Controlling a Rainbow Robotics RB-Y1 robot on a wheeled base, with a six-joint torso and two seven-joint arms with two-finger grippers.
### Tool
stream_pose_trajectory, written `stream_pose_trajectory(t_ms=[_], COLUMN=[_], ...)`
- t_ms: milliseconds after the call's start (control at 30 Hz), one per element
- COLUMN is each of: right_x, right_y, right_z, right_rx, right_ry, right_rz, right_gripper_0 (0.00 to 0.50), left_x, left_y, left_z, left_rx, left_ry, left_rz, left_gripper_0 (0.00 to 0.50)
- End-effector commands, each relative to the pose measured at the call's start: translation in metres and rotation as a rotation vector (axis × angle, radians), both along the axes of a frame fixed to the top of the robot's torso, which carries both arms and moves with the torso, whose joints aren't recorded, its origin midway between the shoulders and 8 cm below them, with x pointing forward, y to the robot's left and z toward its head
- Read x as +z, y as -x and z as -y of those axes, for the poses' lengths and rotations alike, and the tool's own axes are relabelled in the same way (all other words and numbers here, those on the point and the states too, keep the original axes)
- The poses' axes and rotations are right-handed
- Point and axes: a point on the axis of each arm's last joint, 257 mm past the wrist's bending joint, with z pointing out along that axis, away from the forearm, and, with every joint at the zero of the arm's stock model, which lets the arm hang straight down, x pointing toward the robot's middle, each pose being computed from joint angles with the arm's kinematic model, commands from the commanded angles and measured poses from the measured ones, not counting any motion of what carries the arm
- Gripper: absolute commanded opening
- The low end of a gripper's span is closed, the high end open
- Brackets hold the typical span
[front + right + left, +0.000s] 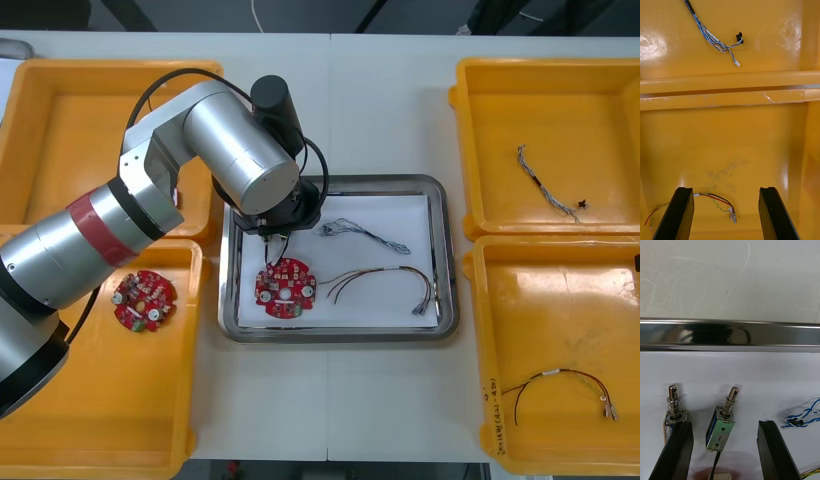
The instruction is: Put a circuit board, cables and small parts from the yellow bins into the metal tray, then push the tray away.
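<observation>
Parted and holding nothing, my left gripper (724, 423) hangs low over the white-lined metal tray (340, 334), two small silver metal parts (720, 416) lying loose by its fingers. A round red circuit board (285, 288), a twisted blue and white cable (362, 235) and a red and yellow cable (385, 280) lie there too, so I judge loading done and only the push left. Yellow bins (540, 130) flank the tray closely; bare light table (385, 100) beyond its shiny far rim (730, 333) gives room. My right gripper (725, 191) waits open over a right bin.
</observation>
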Motion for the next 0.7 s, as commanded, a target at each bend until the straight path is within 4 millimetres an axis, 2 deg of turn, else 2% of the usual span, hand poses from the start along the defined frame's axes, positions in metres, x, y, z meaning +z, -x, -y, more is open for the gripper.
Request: stream_pose_trajectory(t_ms=[33,433,700], right_x=[0.001,0.002,0.005], right_y=[0.004,0.005,0.005], right_z=[-0.001,-0.001,-0.001], right_rx=[-0.012,-0.012,-0.002], right_ry=[0.002,-0.004,-0.001], right_rz=[0.006,0.011,0.012], right_gripper_0=[0.500,0.500,0.500], left_x=[0.031,0.088,0.114], left_y=[-0.001,0.000,0.012], left_z=[0.014,-0.033,-0.065], left_rx=[-0.013,0.074,0.098], left_ry=[0.021,0.013,0.002], left_rz=[0.038,0.049,0.026], left_gripper_0=[0.500,0.500,0.500])
